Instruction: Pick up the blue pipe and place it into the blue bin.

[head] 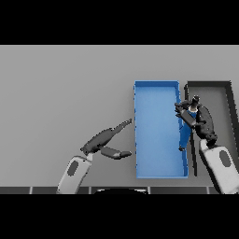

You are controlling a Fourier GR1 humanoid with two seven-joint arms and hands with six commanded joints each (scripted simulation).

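The blue bin (156, 140) stands on the grey table right of the middle. The blue pipe (185, 134) hangs tilted over the bin's right side, its lower end pointing down into the bin. My right hand (203, 122) is over the strip between the blue bin and the dark bin, and its fingers (186, 115) are curled round the pipe's upper part. My left hand (101, 141) is open over the table just left of the blue bin, with its fingers stretched toward the bin.
A dark grey bin (215, 105) stands right beside the blue bin, under my right forearm. The grey table (65, 93) stretches wide to the left and behind the bins.
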